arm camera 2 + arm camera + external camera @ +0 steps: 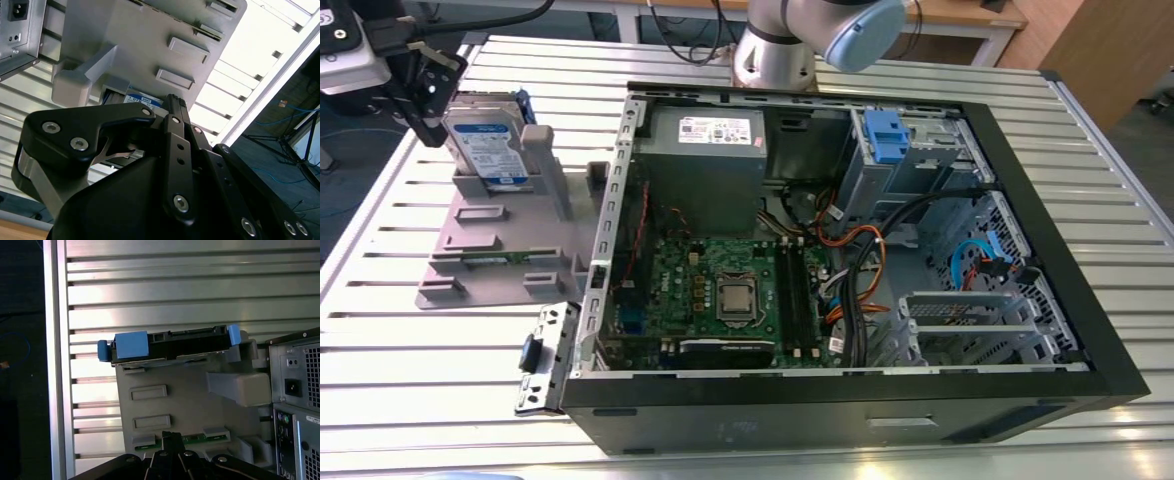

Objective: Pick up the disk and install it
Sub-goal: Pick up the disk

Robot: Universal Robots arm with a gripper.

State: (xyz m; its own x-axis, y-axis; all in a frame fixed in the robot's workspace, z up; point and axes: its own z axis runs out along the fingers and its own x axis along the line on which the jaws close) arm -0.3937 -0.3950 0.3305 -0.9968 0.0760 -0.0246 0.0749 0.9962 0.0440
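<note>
The disk (487, 148) stands on edge in a grey plastic holder (500, 250) on the slatted table, to the exterior view's left of the open computer case (1067, 260). Its white and blue label faces the camera, and a blue bracket frames it. In the first wrist view the disk (170, 342) shows edge-on with blue tabs at both ends. My black gripper (416, 95) hangs just beside the disk's upper edge, on the exterior view's left. In the first wrist view the gripper (167, 438) (175, 102) sits over the holder's base (175, 400), short of the disk (142, 98).
Inside the case a grey power supply box (707, 150) sits at the back, and a drive bay with a blue clip (887, 135) lies further to the exterior view's right. Cables (867, 240) cross above the green motherboard (720, 290). The arm's base (781, 45) stands behind the case.
</note>
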